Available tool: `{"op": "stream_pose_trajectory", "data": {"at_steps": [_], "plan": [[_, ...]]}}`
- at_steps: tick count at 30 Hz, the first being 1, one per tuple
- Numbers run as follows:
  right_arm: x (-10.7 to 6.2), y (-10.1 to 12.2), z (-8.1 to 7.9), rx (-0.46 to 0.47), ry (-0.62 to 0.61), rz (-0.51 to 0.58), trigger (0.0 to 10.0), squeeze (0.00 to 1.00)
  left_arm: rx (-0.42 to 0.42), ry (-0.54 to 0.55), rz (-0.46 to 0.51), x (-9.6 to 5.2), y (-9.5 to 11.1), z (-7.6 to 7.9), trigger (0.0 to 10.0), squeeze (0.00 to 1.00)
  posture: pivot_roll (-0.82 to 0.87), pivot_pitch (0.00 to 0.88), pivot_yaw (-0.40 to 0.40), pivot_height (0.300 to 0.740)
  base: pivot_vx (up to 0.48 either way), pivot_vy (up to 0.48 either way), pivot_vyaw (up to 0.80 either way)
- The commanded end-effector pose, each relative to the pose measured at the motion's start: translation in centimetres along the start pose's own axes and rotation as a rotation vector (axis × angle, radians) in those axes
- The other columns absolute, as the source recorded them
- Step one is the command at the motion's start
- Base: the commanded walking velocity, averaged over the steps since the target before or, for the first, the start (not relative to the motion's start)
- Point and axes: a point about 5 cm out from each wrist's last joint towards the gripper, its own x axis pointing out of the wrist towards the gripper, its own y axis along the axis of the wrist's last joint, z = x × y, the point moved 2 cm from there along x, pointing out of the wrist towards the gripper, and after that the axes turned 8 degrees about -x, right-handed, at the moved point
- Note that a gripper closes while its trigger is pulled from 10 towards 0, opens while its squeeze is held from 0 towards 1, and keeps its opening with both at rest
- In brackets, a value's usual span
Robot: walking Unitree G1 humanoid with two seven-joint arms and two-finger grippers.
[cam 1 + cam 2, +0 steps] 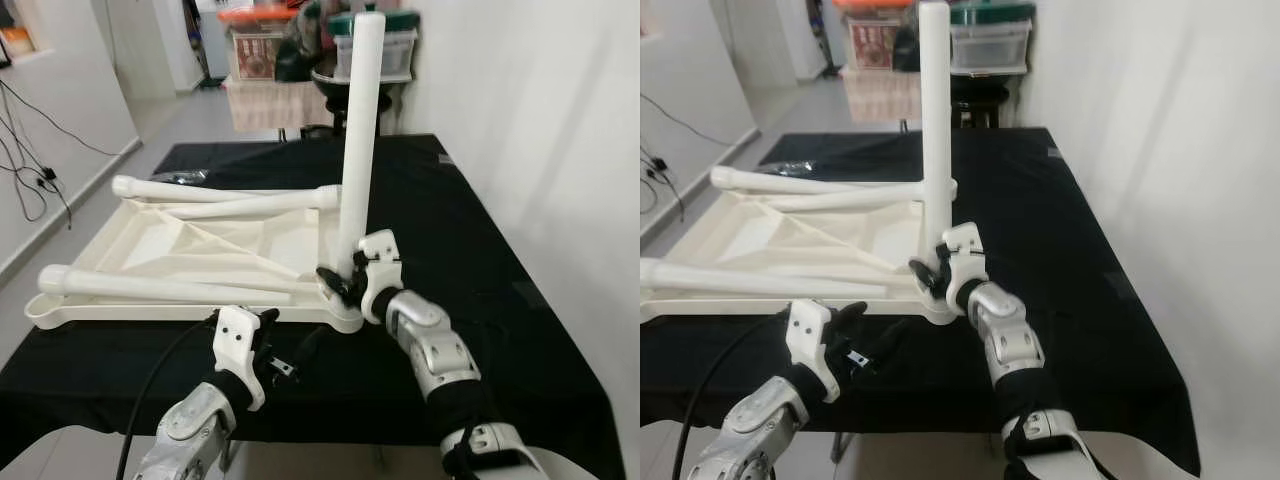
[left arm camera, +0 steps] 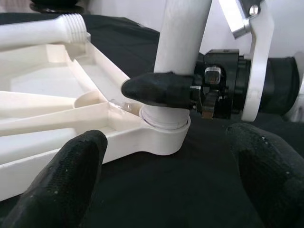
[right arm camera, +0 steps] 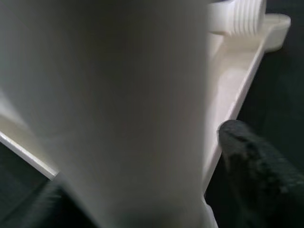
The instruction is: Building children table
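White plastic makes up the whole children's table: its tabletop (image 1: 150,235) lies upside down on a black cloth (image 1: 480,240), and the upright leg (image 1: 358,140) stands in the tabletop's near corner socket (image 2: 164,135), on the robot's right side. Three loose legs lie flat across the tabletop: the near leg (image 1: 160,288) along the front edge, the middle leg (image 1: 250,204) reaching toward the upright leg, and the far leg (image 1: 170,187) at the back edge.

The right gripper (image 1: 342,280) is open around the upright leg just above the socket. The left wrist view shows this well: one black finger (image 2: 159,89) wraps across the front of the leg, right over the socket ring. The right wrist view shows instead the leg very close and blurred, with one fingertip (image 3: 247,152) beside it and a threaded leg end (image 3: 242,16) behind.

The left gripper (image 1: 285,355) is in front of the tabletop's front edge, near the same corner, over the cloth. Its fingers (image 2: 61,175) are apart and hold nothing; in its own wrist view the socket sits between them, farther off.

Beyond the tabletop, past the cloth's far end, stand storage boxes (image 1: 375,45). A white wall (image 1: 540,120) runs along the right of the cloth, and cables (image 1: 30,170) hang at the left over the floor.
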Motion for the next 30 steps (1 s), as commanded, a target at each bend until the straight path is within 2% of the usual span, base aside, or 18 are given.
{"op": "stream_pose_trajectory", "data": {"at_steps": [1,2,3,4,5,6,8,12,18,19,20,21,28,30], "plan": [[0.1,1.5,0.2,0.015,0.002,0.03,10.0,1.0,0.006,0.003,-0.013,-0.1,-0.1,-0.1,10.0,0.0,-0.02,0.026,0.036,0.74,0.0,0.0,0.0],[0.3,3.6,-0.2,0.016,0.135,0.109,10.0,1.0,0.005,-0.001,-0.016,0.0,-0.2,-0.1,10.0,0.0,-0.02,0.016,0.035,0.74,0.0,0.0,0.0],[0.3,3.6,-0.2,0.016,0.135,0.109,10.0,1.0,0.005,-0.001,-0.016,0.0,-0.2,-0.1,10.0,0.0,-0.02,0.016,0.035,0.74,0.0,0.0,0.0],[0.4,5.4,-0.6,-0.017,0.279,0.176,10.0,1.0,0.005,-0.002,-0.017,0.1,-0.3,-0.1,10.0,0.0,-0.02,0.011,0.035,0.74,0.0,0.0,0.0],[0.4,5.4,-0.6,-0.017,0.279,0.176,10.0,1.0,0.005,-0.002,-0.017,0.1,-0.3,-0.1,10.0,0.0,-0.02,0.011,0.035,0.74,0.0,0.0,0.0],[0.4,6.3,-0.8,-0.083,0.425,0.193,10.0,0.0,0.005,-0.003,-0.017,0.2,-0.4,-0.1,10.0,0.0,-0.02,0.005,0.033,0.74,0.0,0.0,0.0],[0.4,6.5,-0.8,-0.155,0.563,0.176,10.0,0.0,0.005,-0.003,-0.017,0.2,-0.4,-0.1,10.0,0.0,-0.02,0.005,0.033,0.74,0.0,0.0,0.0],[0.1,6.3,-1.1,-0.194,0.718,0.153,10.0,0.0,0.005,-0.002,-0.016,0.3,-0.4,-0.1,10.0,0.0,-0.02,0.003,0.03,0.74,0.0,0.0,0.0],[0.0,6.3,-1.0,-0.185,0.752,0.142,10.0,0.0,0.006,-0.001,-0.015,0.3,-0.4,-0.1,10.0,0.0,-0.01,0.003,0.03,0.74,0.0,0.0,0.0],[0.0,6.2,-1.0,-0.169,0.773,0.137,5.3,0.0,0.006,0.0,-0.014,0.3,-0.4,-0.1,10.0,0.0,-0.01,0.004,0.03,0.74,0.0,0.0,0.0],[0.0,6.2,-1.0,-0.169,0.773,0.137,5.3,0.0,0.006,0.0,-0.014,0.3,-0.4,-0.1,10.0,0.0,-0.01,0.004,0.03,0.74,0.0,0.0,0.0],[0.0,6.1,-0.8,-0.151,0.787,0.126,0.0,0.0,0.006,0.0,-0.014,0.3,-0.3,-0.1,10.0,0.0,-0.01,0.004,0.03,0.74,0.0,0.0,0.0],[-0.3,5.5,0.2,-0.145,0.773,0.134,0.0,0.0,0.002,-0.002,-0.011,0.3,-0.3,0.0,10.0,0.0,-0.02,0.013,0.033,0.74,0.0,0.0,0.0],[-1.1,4.9,1.3,-0.127,0.729,0.155,0.0,0.0,-0.001,-0.003,-0.009,0.3,-0.2,0.0,10.0,0.0,-0.03,0.028,0.036,0.74,0.0,0.0,0.0]]}}
